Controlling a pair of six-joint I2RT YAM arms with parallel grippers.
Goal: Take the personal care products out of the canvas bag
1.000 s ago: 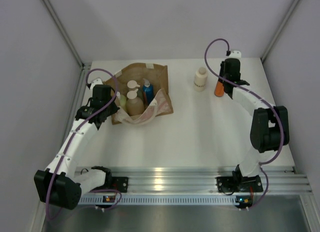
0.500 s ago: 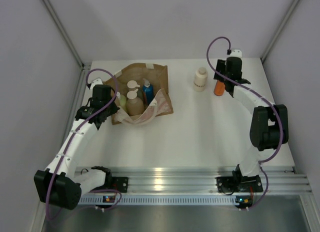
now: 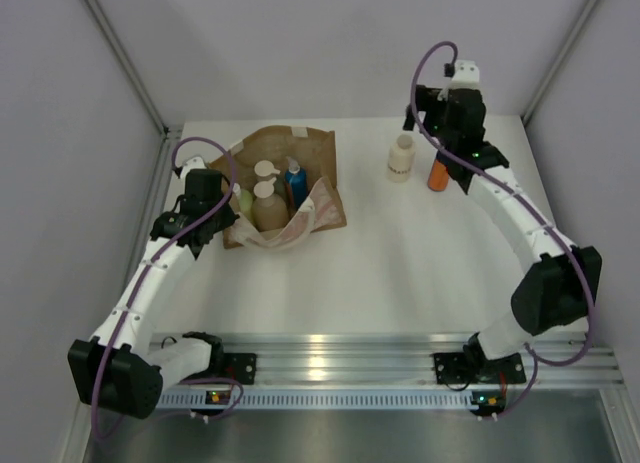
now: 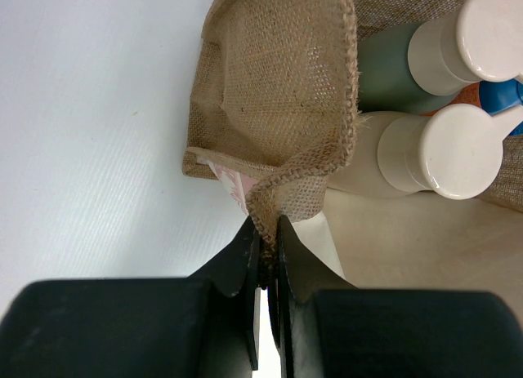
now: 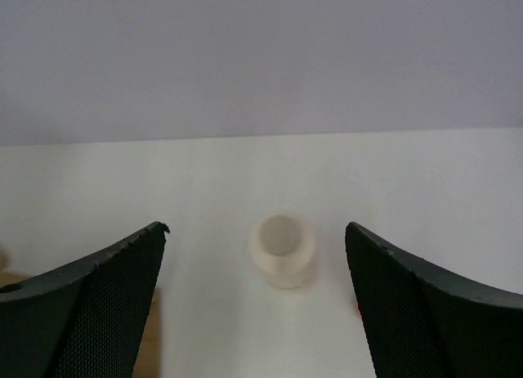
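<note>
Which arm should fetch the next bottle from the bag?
Right. The right gripper is open and empty, while the left gripper is clamped on the canvas bag at its rim.

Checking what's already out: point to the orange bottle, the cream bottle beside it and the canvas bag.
orange bottle [image 3: 436, 175], top external view, its body.
cream bottle [image 3: 401, 161], top external view, its body.
canvas bag [image 3: 285, 143], top external view, bare far wall.
</note>
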